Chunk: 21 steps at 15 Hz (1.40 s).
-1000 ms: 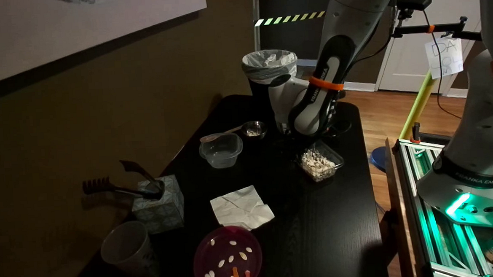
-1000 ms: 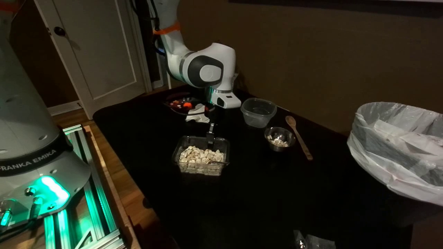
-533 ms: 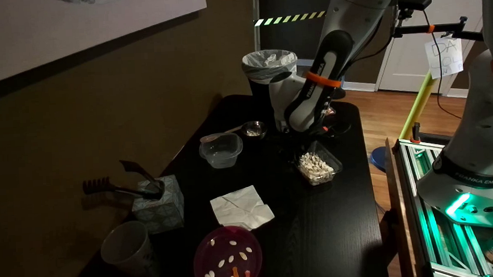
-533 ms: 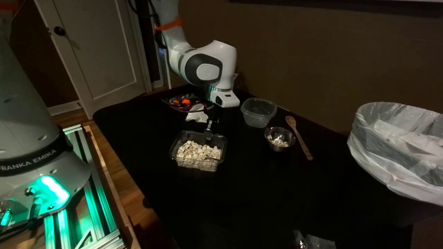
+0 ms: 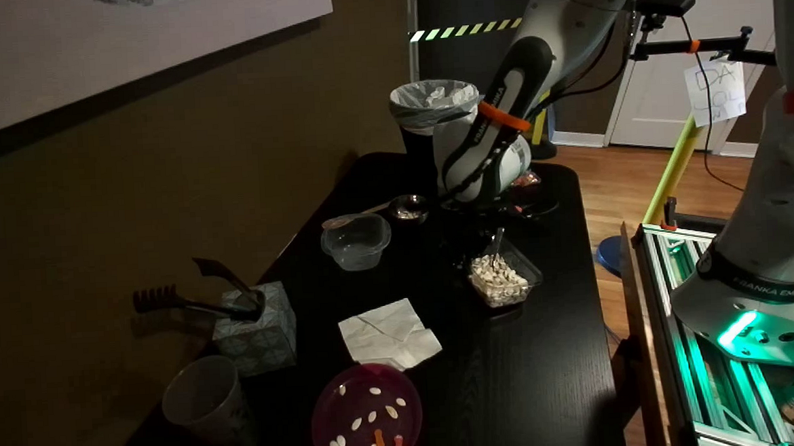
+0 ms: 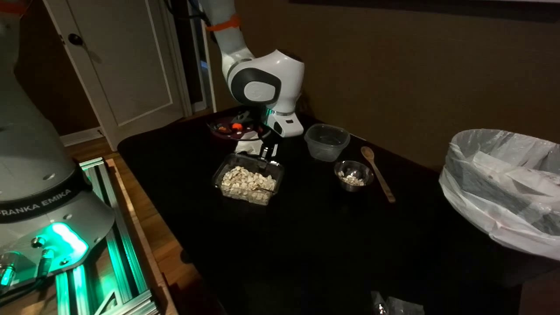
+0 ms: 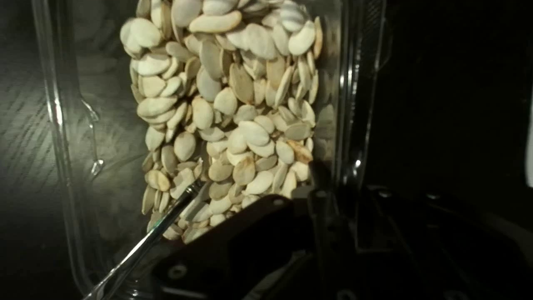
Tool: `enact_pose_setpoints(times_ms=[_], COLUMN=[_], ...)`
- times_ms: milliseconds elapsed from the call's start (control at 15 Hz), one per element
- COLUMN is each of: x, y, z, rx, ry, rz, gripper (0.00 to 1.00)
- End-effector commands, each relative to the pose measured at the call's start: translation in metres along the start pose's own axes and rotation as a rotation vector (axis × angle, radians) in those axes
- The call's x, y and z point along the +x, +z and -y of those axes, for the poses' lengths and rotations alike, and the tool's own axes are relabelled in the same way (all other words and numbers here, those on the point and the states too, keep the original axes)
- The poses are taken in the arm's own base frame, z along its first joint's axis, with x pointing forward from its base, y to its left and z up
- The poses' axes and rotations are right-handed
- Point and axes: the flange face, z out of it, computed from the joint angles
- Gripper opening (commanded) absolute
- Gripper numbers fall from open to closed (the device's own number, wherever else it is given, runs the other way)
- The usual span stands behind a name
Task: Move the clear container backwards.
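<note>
The clear container is a low squarish plastic tub full of pale seeds. It shows in both exterior views (image 5: 520, 263) (image 6: 245, 195) and fills much of the wrist view (image 7: 353, 104). My gripper (image 6: 264, 158) is at the tub's wall on the side toward the napkin in an exterior view. In the wrist view my gripper (image 7: 338, 187) has one finger inside and one outside the wall, shut on it. The fingertips are dark and partly hidden. A thin shiny strip (image 7: 154, 231) crosses the tub's corner. I cannot tell whether the tub touches the table.
A rounded clear bowl (image 5: 356, 244), a small bowl with seeds (image 6: 353, 176) and a wooden spoon (image 6: 378, 175) lie near the wall. A napkin (image 5: 389, 335), a dark red plate (image 5: 326, 424), a tissue box with utensils (image 5: 260, 339) and a cup (image 5: 205, 396) stand farther along. A lined bin (image 6: 498, 197) stands beyond.
The tub and my gripper have moved together, toward the napkin and plate: farther off in one exterior view, nearer in the other. The arm has shifted with them. The other objects stay put.
</note>
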Motion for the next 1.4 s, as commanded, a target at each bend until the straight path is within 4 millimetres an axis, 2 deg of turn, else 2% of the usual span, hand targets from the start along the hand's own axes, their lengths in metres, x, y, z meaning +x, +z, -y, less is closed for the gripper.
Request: enact_pose_setpoints(times_ms=[0,67,133,267,333,867,1000,1133,1200,1267,1333], x=[0.005,0.006,0.004,0.006,0.006,0.024,0.027,0.027,0.027,0.027,0.028], y=[-0.007,-0.009,-0.007,-0.010,-0.010,-0.017,-0.017,-0.015,-0.015,-0.015,-0.017], z=[0.009,0.011,0.008,0.011,0.011,0.015,0.017,0.023,0.025,0.027,0.028], rx=[0.131,0.163,0.104,0.138,0.143,0.178,0.175,0.167,0.177,0.187,0.210], ry=[0.004,0.014,0.009,0.014,0.017,0.463,0.530,0.516,0.513,0.517,0.523], rz=[0.051,0.059,0.040,0.048,0.050,-0.005,-0.001,0.039,0.042,0.043,0.043], gripper=[0.01,0.01,0.06,0.06,0.01,0.01,0.01,0.01,0.31,0.32,0.39])
